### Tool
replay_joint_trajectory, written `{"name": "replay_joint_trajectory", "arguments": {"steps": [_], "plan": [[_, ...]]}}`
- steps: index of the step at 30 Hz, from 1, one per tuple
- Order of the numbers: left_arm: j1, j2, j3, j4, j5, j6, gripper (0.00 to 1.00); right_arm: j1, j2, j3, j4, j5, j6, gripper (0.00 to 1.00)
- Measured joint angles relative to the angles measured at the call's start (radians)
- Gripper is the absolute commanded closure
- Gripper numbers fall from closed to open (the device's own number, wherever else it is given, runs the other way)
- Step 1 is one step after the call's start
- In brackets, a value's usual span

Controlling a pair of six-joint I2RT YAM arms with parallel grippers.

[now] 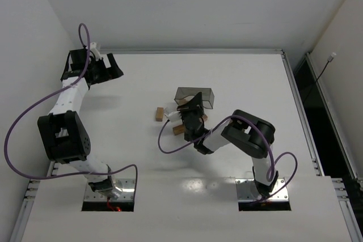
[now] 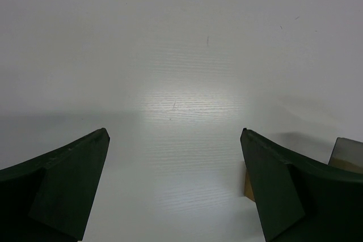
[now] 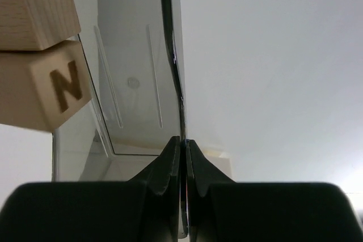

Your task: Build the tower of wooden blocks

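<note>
The right gripper (image 3: 182, 143) is clamped shut on the thin wall of the dark translucent bin (image 3: 133, 77) — the wall's edge runs straight up from between its fingers. To its upper left are two loose wood blocks, one plain, one marked N. Further left, loose blocks (image 1: 160, 114) lie on the surface (image 2: 187, 55). The left gripper (image 2: 174, 131) hangs wide open over bare surface — a block's corner peeks past its right finger.
</note>
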Motion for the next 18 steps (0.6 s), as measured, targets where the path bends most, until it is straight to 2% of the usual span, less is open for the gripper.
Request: {"name": "replay_joint_trajectory", "arguments": {"steps": [5, 9, 14, 18], "plan": [[-0.003, 0.000, 0.000, 0.002, 0.002, 0.000, 0.00, 0.003, 0.007, 0.025, 0.003, 0.001, 0.003, 1.00], [-0.007, 0.016, 0.002, 0.008, 0.011, -0.002, 0.00, 0.006, 0.117, 0.133, 0.021, -0.021, -0.031, 1.00], [-0.016, 0.018, -0.011, 0.005, 0.012, 0.002, 0.00, -0.014, 0.038, 0.013, -0.016, -0.039, -0.039, 1.00], [-0.017, 0.018, -0.011, 0.006, 0.016, 0.003, 0.00, -0.055, 0.030, 0.044, 0.020, -0.037, -0.047, 1.00]]}}
